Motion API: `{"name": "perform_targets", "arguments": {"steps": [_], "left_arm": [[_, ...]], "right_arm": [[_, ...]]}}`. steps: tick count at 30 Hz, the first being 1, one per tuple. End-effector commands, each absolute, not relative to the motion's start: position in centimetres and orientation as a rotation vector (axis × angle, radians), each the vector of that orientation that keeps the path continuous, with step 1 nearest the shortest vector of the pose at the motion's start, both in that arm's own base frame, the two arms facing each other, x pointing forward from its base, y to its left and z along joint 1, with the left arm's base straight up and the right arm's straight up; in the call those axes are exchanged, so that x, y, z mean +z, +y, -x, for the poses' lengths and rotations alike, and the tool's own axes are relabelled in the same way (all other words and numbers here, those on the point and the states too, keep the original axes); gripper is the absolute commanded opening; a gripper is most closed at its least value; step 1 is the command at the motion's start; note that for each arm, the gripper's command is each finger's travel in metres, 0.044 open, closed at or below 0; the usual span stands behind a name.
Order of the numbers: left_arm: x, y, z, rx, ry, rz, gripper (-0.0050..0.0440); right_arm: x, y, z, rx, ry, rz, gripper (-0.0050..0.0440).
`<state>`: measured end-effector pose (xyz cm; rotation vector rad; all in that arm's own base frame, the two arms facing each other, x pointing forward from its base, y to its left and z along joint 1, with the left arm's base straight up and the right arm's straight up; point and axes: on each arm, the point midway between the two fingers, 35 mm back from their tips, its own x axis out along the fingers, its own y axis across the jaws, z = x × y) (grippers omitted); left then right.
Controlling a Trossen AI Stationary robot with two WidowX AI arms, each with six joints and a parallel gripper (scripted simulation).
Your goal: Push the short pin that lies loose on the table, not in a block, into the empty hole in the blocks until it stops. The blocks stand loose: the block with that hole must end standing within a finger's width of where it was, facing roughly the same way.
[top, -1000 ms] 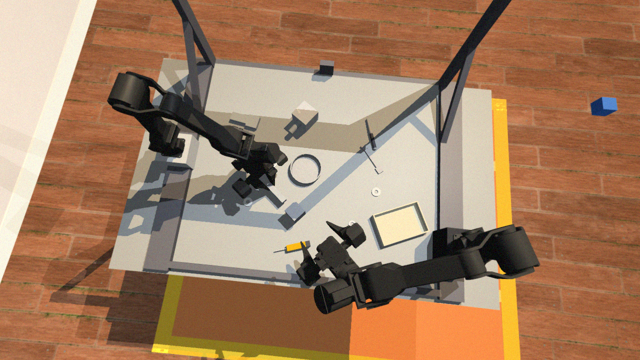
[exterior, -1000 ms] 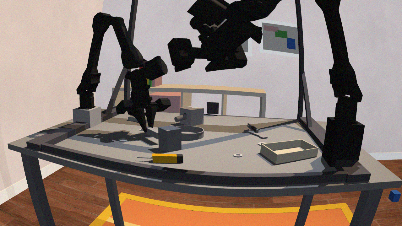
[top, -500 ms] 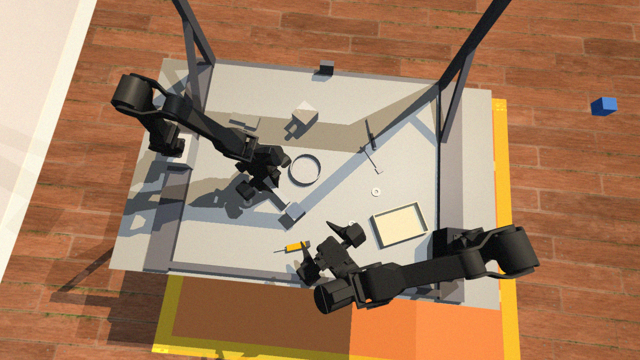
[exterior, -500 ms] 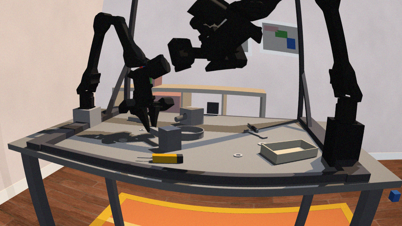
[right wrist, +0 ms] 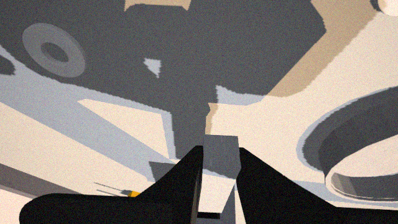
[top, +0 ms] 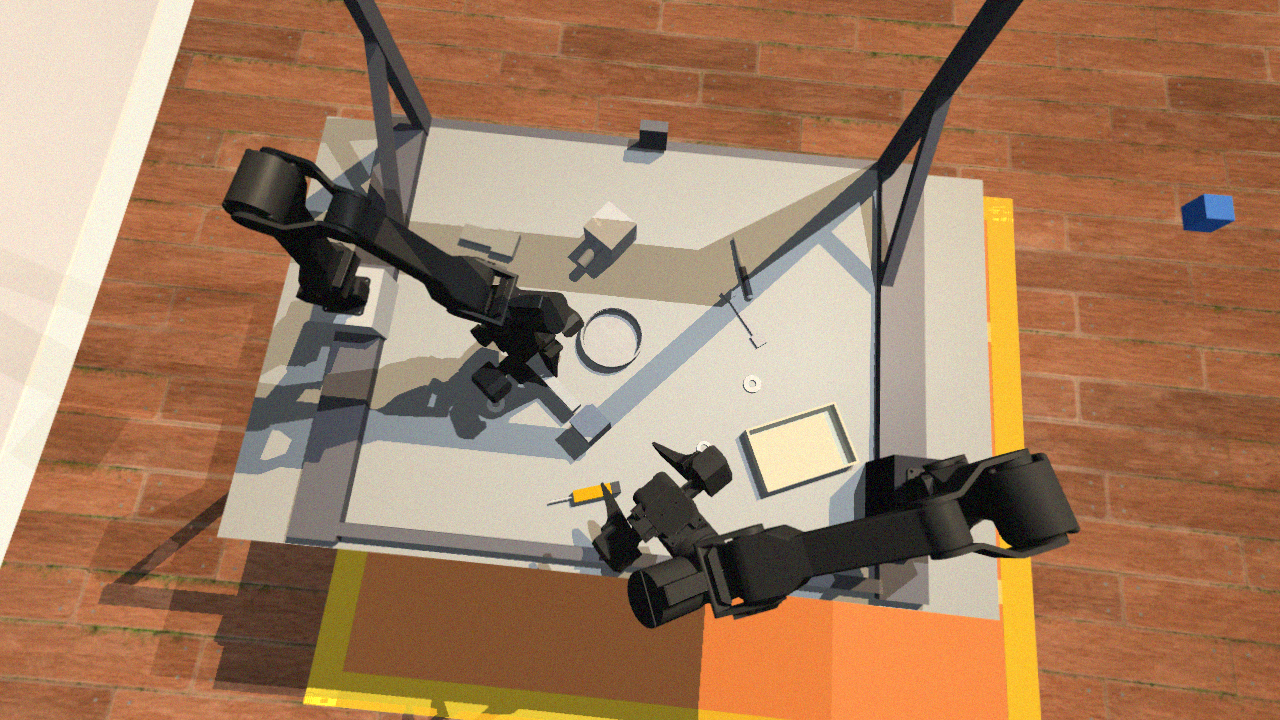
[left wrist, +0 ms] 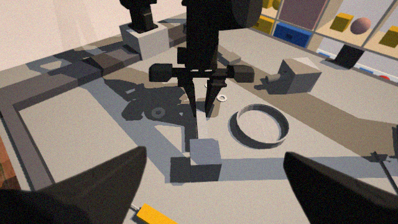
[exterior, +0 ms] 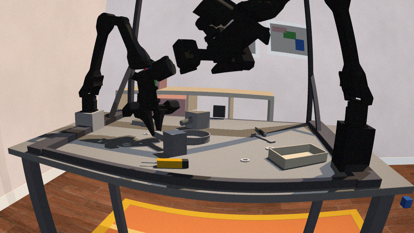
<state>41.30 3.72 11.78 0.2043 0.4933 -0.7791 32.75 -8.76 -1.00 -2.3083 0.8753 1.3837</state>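
While the left gripper point(top: 631, 465) point(exterior: 199, 69) point(left wrist: 214, 155) hangs wide open with nothing in its grasp, in the lower middle of the top view, the right gripper point(top: 546, 367) point(exterior: 155, 131) point(left wrist: 199, 116) point(right wrist: 218, 154) is clenched on the short pin point(top: 556, 394) point(exterior: 159, 136) point(left wrist: 202, 122) point(right wrist: 221, 158). The pin sits left of centre in the top view, reaching from the fingertips down and right toward the near block point(top: 588, 422) point(exterior: 175, 143) point(left wrist: 205, 152). In the left wrist view it points down the frame at that block, which stands upright just below the middle. Whether the pin touches the block or has entered a hole cannot be told, since the face toward it is hidden. Another block point(top: 610, 225) point(exterior: 199, 119) point(left wrist: 301, 76) stands in the upper middle of the top view, a round pin point(exterior: 185, 121) point(left wrist: 273, 78) jutting from its side. Between the two blocks in the top view lies a round ring point(top: 580, 338) point(exterior: 202, 141) point(left wrist: 281, 124) point(right wrist: 357, 124), apart from both. A yellow-handled screwdriver point(top: 590, 493) point(exterior: 169, 163) point(left wrist: 155, 214) point(right wrist: 134, 194) lies below the near block in the top view, and a shallow tray point(top: 755, 465) point(exterior: 303, 162) rests at lower right.
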Motion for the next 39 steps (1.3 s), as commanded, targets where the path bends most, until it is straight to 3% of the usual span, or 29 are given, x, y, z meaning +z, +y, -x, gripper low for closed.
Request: {"name": "perform_targets", "arguments": {"steps": [1,39], "left_arm": [[12.8,3.8,-41.5,-0.775,0.471,-0.223,0.04],[12.8,3.8,-41.5,-0.775,0.471,-0.223,0.04]], "right_arm": [[-0.1,-9.1,-33.6,1.342,0.874,2.33,0.005],[-0.1,-9.8,-34.5,1.312,0.877,2.344,0.005]]}}
